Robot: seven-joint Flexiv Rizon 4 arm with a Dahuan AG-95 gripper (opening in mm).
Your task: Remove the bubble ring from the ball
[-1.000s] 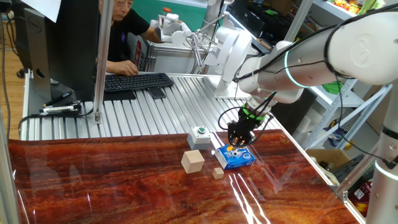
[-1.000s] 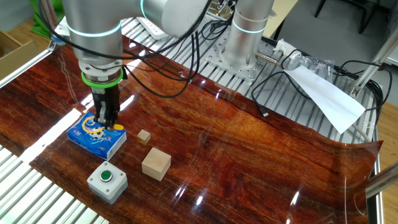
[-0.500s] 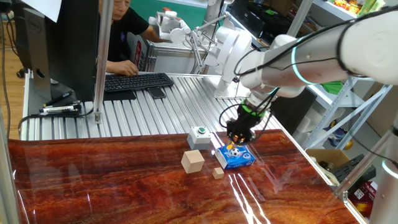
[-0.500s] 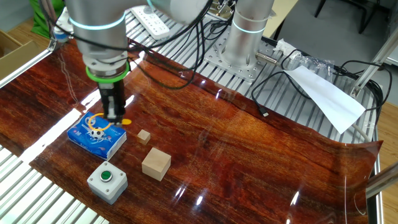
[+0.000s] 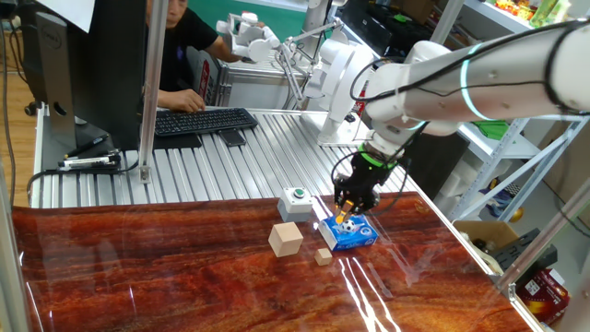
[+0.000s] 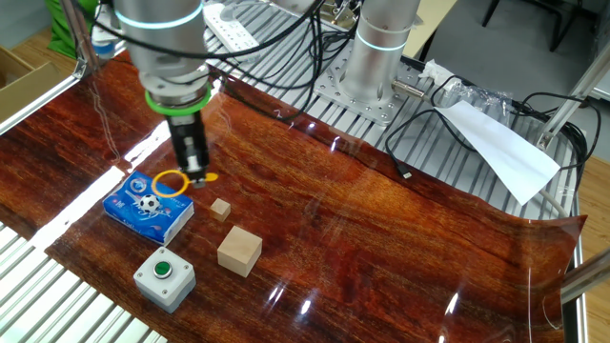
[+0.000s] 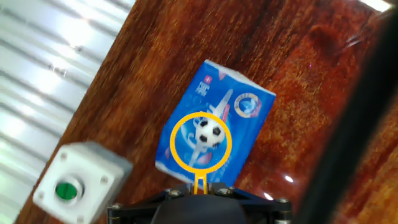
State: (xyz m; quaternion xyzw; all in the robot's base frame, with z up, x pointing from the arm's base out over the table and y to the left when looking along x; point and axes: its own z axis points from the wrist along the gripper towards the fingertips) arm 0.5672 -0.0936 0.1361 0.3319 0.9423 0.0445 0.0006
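one pincer (image 6: 197, 174) hangs above the bench (image 6: 381, 238), clenched on the short stem of the ring (image 6: 172, 183), which is lifted off the ball (image 6: 146, 203) and held in the air. in the hand view the ring (image 7: 201, 142) frames the ball (image 7: 210, 132) from above, its stem running down into the closed fingertips at the bottom edge. the ball is printed on a blue pack (image 6: 143, 211) that lies flat on the red-brown wood. in the other fixed view the ring hangs just above and to the right of the ball, over the pack's upper right edge. a grey box (image 6: 164, 277) with a green button stands near the pack toward the camera, and two wooden cubes lie to its right, a small cube (image 6: 221, 209) and a larger cube (image 6: 239, 251). in one fixed view the pincer (image 5: 351, 208) is poised over the pack (image 5: 350, 232), with the box (image 5: 296, 203) to its left. a person (image 5: 180, 51) sits at a keyboard (image 5: 205, 120) beyond the bench.
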